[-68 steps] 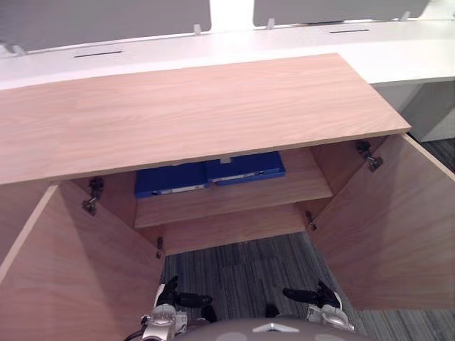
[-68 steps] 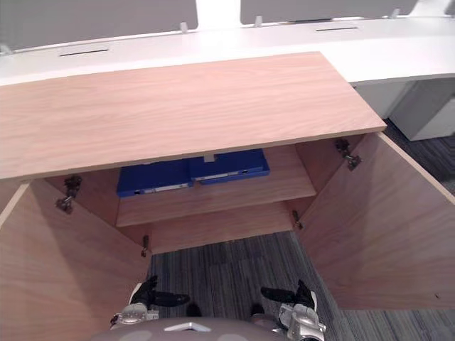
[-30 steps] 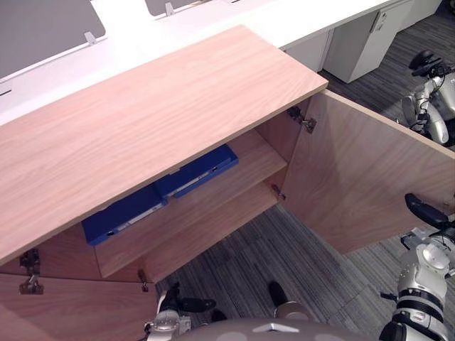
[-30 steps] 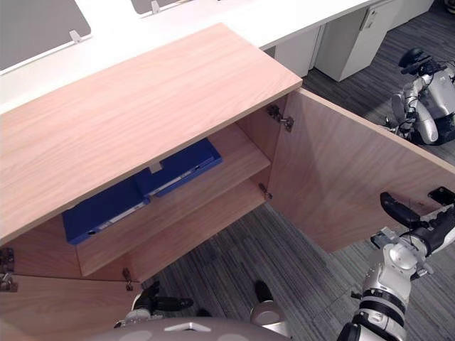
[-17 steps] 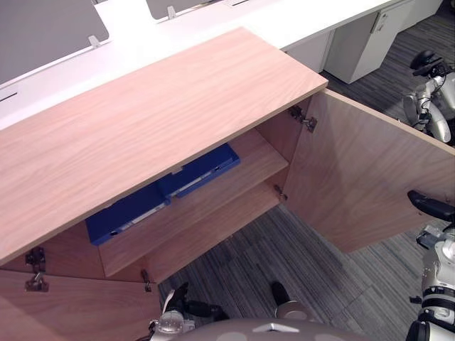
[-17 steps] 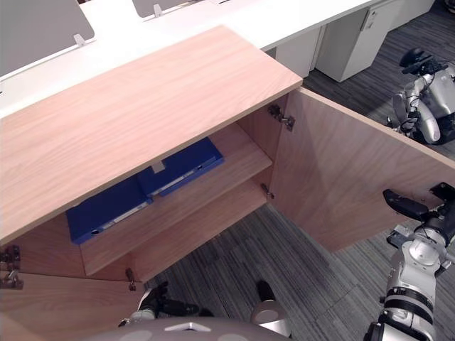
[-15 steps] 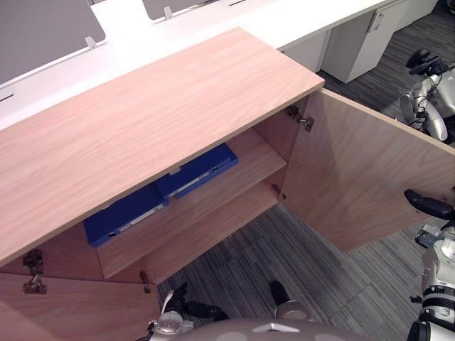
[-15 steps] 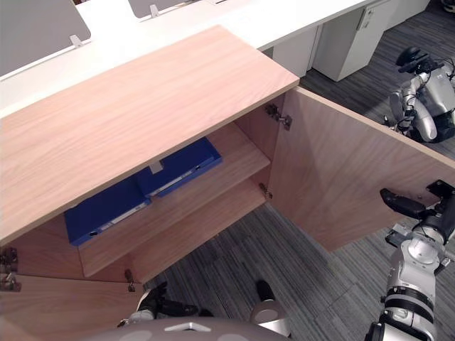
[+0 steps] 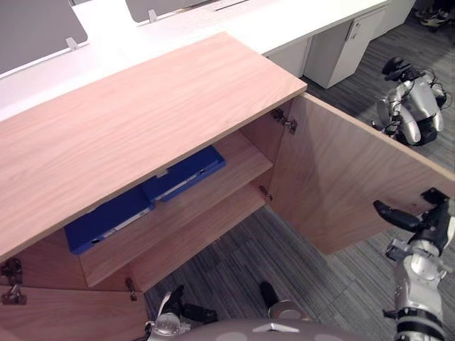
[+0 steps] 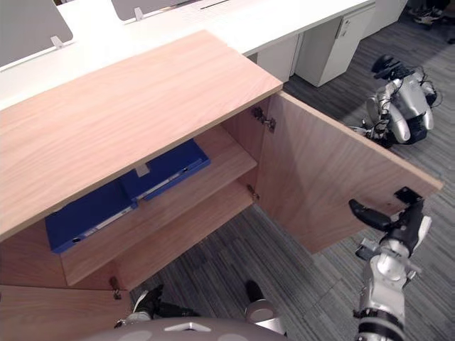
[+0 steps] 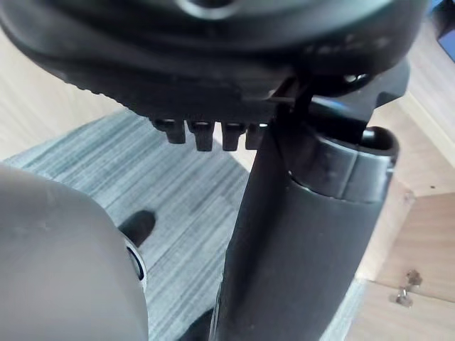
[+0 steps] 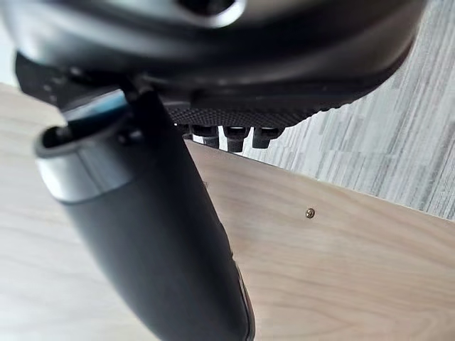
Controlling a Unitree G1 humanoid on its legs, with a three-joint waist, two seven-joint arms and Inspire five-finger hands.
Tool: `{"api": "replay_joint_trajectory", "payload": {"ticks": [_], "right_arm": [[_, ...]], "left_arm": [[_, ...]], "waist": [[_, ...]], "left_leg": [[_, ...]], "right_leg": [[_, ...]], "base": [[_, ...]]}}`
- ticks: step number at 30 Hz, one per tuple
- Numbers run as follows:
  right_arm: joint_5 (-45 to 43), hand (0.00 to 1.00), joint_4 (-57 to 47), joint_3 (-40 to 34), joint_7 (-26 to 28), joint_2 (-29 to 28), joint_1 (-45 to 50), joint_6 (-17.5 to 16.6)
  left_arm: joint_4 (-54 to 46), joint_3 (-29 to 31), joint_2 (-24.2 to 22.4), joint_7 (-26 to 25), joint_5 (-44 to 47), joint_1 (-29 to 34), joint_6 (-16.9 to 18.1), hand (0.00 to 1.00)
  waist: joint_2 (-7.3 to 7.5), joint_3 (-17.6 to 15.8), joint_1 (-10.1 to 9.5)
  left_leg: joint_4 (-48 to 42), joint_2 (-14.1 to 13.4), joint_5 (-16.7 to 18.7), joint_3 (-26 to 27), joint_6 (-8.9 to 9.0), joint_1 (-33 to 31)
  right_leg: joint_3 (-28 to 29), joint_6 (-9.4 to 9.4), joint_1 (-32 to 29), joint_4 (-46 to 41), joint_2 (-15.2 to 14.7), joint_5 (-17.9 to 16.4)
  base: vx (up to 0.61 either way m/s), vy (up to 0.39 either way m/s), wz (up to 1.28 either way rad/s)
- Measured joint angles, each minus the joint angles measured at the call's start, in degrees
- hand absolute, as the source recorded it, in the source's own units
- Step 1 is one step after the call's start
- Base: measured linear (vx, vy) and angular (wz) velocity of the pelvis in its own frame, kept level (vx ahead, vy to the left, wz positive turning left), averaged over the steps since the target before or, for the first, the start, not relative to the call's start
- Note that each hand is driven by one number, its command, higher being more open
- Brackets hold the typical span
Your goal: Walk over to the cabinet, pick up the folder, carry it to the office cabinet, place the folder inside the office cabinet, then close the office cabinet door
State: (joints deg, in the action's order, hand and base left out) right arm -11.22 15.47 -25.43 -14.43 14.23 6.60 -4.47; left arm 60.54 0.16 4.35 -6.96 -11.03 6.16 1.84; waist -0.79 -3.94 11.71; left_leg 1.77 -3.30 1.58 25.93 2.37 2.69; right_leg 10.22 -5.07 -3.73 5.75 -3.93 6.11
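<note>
Two blue folders (image 9: 106, 219) (image 9: 186, 172) lie flat side by side on the upper shelf of the wooden cabinet (image 9: 142, 121), whose two doors stand open. My right hand (image 9: 421, 226) is raised beside the outer edge of the right door (image 9: 341, 185), thumb pointing toward the panel, fingers straight, holding nothing. In the right wrist view the door's wood (image 12: 341, 270) lies just past that hand (image 12: 142, 213). My left hand (image 9: 178, 314) hangs low in front of the cabinet, relaxed and holding nothing.
The left door (image 9: 64, 316) swings out at the lower left. A long white desk (image 9: 284, 21) with grey partitions runs behind the cabinet, with a white pedestal (image 9: 334, 50) under it. Another robot (image 9: 409, 106) stands on the grey carpet (image 9: 234, 263) at the far right.
The camera has swung to the right, shifting the whole scene. My right hand has risen from low by my body to the right door's outer edge. The folders have not moved.
</note>
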Motion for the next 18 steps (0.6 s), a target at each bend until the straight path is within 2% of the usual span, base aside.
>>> {"api": "replay_joint_trajectory", "payload": {"ticks": [5,11,16,18], "right_arm": [[0.5,1.0,-12.6,6.2,1.6,-6.0,12.2,0.5],[0.5,1.0,-21.9,12.5,6.0,-7.4,22.4,0.8],[0.5,1.0,-27.5,22.4,10.4,-6.3,30.7,1.0],[0.6,1.0,-28.3,25.4,12.0,-4.5,31.9,1.0]], "left_arm": [[1.1,-1.7,0.3,0.1,-1.4,-1.0,0.0,1.0],[1.7,-4.3,1.2,1.1,-3.5,-1.6,0.0,1.0],[1.7,-6.9,3.3,1.6,-5.8,-2.2,0.2,1.0],[1.7,-8.4,4.0,2.0,-6.5,-2.5,0.2,1.0]], "waist": [[1.16,0.5,0.05],[1.78,0.3,0.88],[4.75,0.1,0.97],[5.37,0.1,0.95]], "left_leg": [[0.0,-0.5,0.0,0.2,0.07,0.5],[-0.4,-0.8,0.0,0.2,0.1,0.6],[-1.5,-2.0,0.5,1.5,1.12,1.4],[-1.8,-2.4,0.8,1.7,1.53,1.4]], "right_leg": [[-0.4,0.34,0.0,0.0,0.5,0.3],[-0.4,0.28,0.0,0.0,0.8,0.5],[-0.6,0.66,-0.2,-0.8,1.5,0.6],[-1.5,0.73,-0.5,-1.2,1.5,0.6]], "base": [[-0.03,-0.043,-0.11],[-0.02,-0.03,-0.07],[-0.03,-0.043,-0.2],[-0.05,-0.047,-0.24]]}}
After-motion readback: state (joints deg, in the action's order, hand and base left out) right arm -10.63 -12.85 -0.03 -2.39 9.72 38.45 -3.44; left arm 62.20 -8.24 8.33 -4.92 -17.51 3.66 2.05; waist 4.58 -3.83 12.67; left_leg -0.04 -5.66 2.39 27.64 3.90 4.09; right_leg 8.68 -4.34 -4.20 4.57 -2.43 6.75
